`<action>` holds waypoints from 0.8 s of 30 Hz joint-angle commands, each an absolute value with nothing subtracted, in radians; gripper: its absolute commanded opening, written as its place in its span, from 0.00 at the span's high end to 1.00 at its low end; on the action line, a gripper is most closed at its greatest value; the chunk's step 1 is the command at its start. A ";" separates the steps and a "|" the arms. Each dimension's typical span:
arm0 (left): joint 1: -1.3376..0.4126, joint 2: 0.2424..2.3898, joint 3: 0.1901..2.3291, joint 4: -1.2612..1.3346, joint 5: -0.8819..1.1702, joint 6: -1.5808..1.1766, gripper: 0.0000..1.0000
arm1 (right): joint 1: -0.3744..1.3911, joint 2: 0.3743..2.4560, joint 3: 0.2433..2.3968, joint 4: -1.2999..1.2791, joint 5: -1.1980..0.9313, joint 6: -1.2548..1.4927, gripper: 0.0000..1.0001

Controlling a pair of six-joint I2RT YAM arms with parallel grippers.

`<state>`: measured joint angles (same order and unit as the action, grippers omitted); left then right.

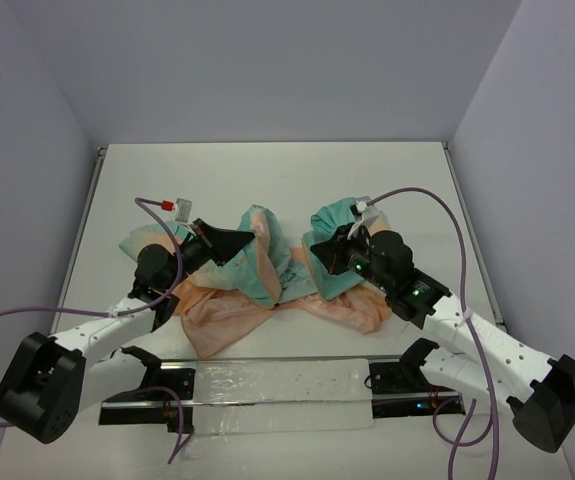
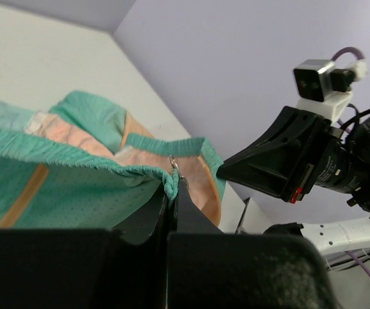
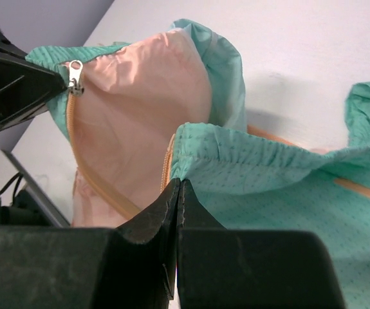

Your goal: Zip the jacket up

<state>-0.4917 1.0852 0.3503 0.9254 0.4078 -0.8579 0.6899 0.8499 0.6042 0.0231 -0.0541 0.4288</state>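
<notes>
From my console I see the jacket (image 1: 257, 285) bunched on the white table (image 1: 267, 170) just beyond the clear strip (image 1: 287, 395) that runs between the two arm bases, its peach folds nearest that strip and its teal parts lifted farther from it. The left gripper (image 2: 172, 187) has its fingers pressed together on the teal ribbed hem, right at the small metal zipper pull (image 2: 175, 165), which stands just above the fingertips. The right gripper (image 3: 179, 183) is likewise pinched tight on the teal hem of the other front edge, beside the orange zipper tape. Both pinched edges hang above the table, beyond the strip, near each other but apart, with peach lining sagging between them. I can read no brand or writing on the cloth; any print is too small for me to tell
</notes>
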 commanded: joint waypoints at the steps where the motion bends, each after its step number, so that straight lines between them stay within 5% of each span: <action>1: -0.494 1.150 0.294 1.296 0.360 -0.902 1.00 | 0.693 0.892 0.695 0.055 -0.129 0.425 1.00; 14: -0.455 1.543 0.303 1.825 0.414 -1.144 1.00 | 0.692 1.047 0.817 -0.035 -0.150 0.397 1.00; 24: -0.423 1.548 0.289 1.858 0.431 -1.155 1.00 | 0.692 1.116 0.826 -0.036 -0.158 0.402 1.00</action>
